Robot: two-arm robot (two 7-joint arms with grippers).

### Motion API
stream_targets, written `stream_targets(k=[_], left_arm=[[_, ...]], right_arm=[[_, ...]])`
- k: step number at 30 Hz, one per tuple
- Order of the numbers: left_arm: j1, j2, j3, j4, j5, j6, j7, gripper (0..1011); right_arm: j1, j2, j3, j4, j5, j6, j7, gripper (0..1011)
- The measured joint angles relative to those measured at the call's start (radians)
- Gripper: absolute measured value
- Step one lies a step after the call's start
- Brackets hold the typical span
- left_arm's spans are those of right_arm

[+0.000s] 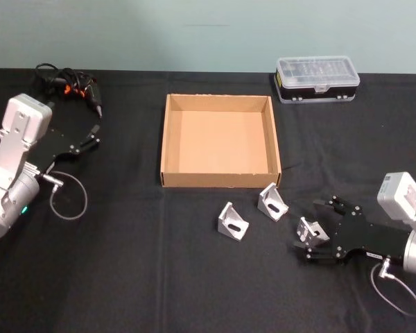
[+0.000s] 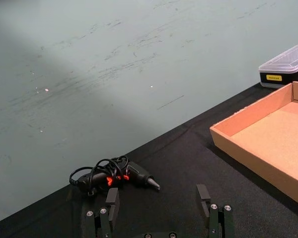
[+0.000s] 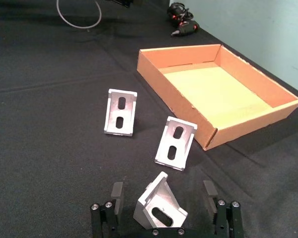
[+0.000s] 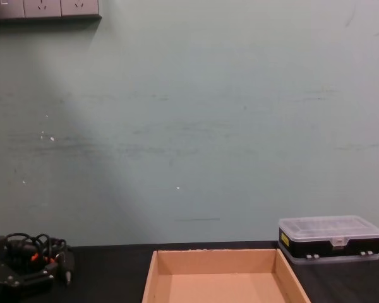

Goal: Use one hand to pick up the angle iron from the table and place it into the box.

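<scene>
Three angle irons (image 1: 272,201) lie on the table (image 1: 139,277) near the front wall of the box (image 1: 218,182). The right gripper (image 1: 308,227) straddles the rightmost one (image 3: 159,206), toward the table's right edge, with its fingers wide and not yet gripping. The piece looks skewed between them, so closing could pinch a slanted face and squirt it loose. The left gripper (image 2: 158,198) sits spread by the left edge.

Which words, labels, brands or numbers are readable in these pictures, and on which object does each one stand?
No text can be read anywhere in these pictures.
Yellow label on the black base of the plastic case: any print on it is too small and blurred to read.
The box: plain cardboard, no print visible.
</scene>
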Motion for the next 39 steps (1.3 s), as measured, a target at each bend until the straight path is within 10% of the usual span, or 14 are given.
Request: stream_targets(k=[19,39], left_arm=[[0.000,0.000,0.000,0.000,0.000,0.000,0.000,1011],[0.000,0.000,0.000,0.000,0.000,0.000,0.000,1011]], right_arm=[[0.000,-0.016,-0.007,-0.009,-0.013,0.047,-0.017,978],[-0.001,-0.013,-0.005,-0.009,-0.009,0.041,-0.016,397]])
